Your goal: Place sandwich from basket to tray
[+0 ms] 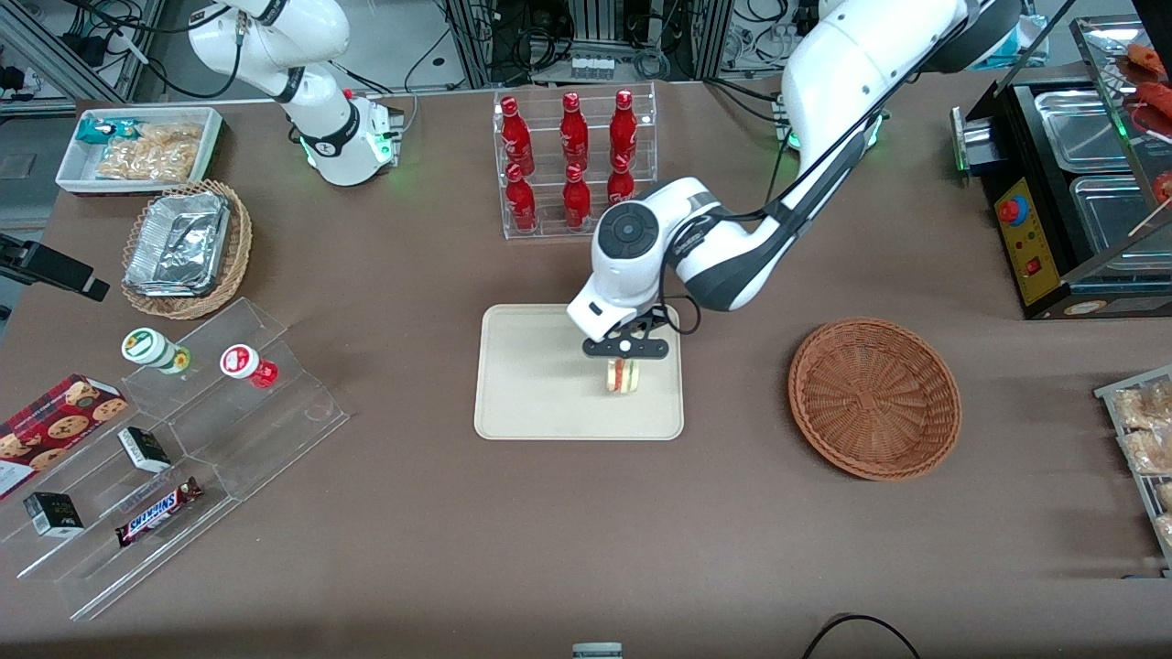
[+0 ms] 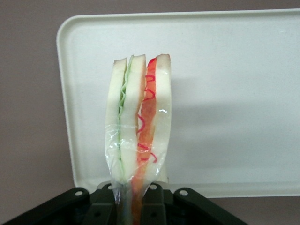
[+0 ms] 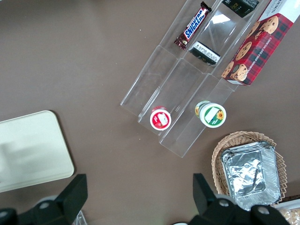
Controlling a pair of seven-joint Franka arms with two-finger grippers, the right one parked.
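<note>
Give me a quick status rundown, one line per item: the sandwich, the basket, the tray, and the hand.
sandwich: plastic-wrapped, held on edge in the hand, above the tray.
basket: nothing in it, upright on the table beside the tray.
tray: flat on the table, nothing resting on its bare surface.
hand: over the tray, shut on the sandwich.
</note>
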